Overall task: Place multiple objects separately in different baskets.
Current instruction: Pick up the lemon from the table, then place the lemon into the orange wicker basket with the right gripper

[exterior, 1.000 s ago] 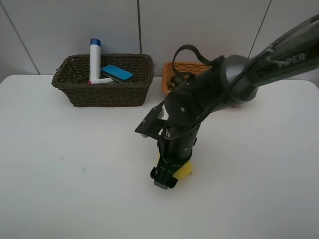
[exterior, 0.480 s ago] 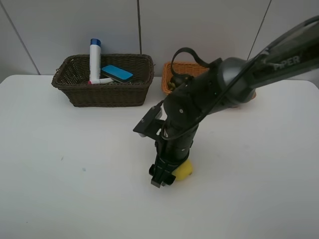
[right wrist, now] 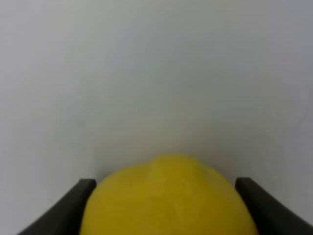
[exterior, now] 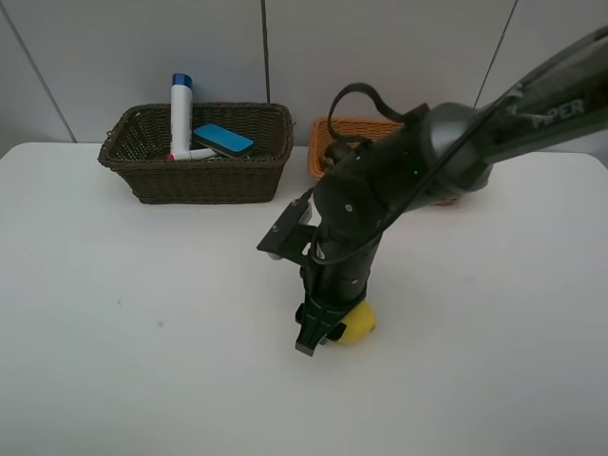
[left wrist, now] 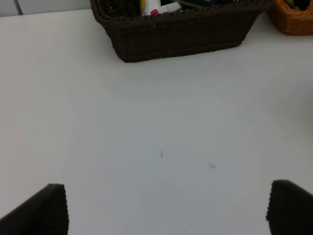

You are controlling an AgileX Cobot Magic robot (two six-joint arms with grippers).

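A yellow lemon [exterior: 357, 325] lies on the white table at front centre, and my right gripper [exterior: 321, 334] points straight down, shut on it. The right wrist view shows the lemon [right wrist: 168, 200] filling the gap between the two dark fingers [right wrist: 73, 210]. At the back left, the dark brown basket [exterior: 195, 176] holds a white blue-capped tube [exterior: 180, 112], a blue-backed eraser block [exterior: 224, 141] and a white-pink marker [exterior: 193, 154]. The light orange-tan basket [exterior: 353, 126] stands behind the right arm, mostly hidden. My left gripper [left wrist: 166, 210] is open over bare table, away from both baskets.
The right arm's bulky body [exterior: 399, 180] reaches in from the right and covers most of the tan basket. A pale wall runs just behind the baskets. The left wrist view shows the dark basket [left wrist: 181, 29] and a corner of the tan basket [left wrist: 293, 19] ahead.
The right gripper's jaws have closed onto the lemon, and the lemon has shifted slightly to the right. The left gripper has not moved.
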